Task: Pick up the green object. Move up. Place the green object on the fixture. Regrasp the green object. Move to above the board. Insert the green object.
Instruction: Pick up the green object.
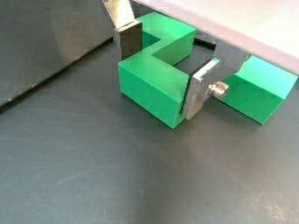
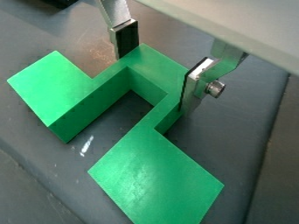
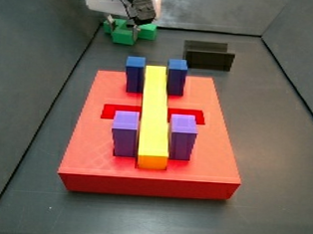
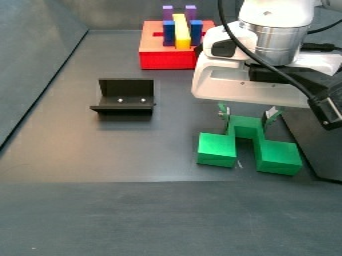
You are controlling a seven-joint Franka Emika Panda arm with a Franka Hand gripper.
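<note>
My fingers (image 2: 160,63) are closed on the middle of the green object (image 2: 111,114), which lies on the dark surface (image 1: 93,175). Nothing is lifted yet; the fixture (image 4: 123,97) and the board (image 3: 152,149) wait, well apart.

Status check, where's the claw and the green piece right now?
Claw down at green piece, fingers astride its middle cube, closed on it. Piece on floor. Fixture empty. Nothing in the way.

Even bright light, soft shadows, floor glare.
</note>
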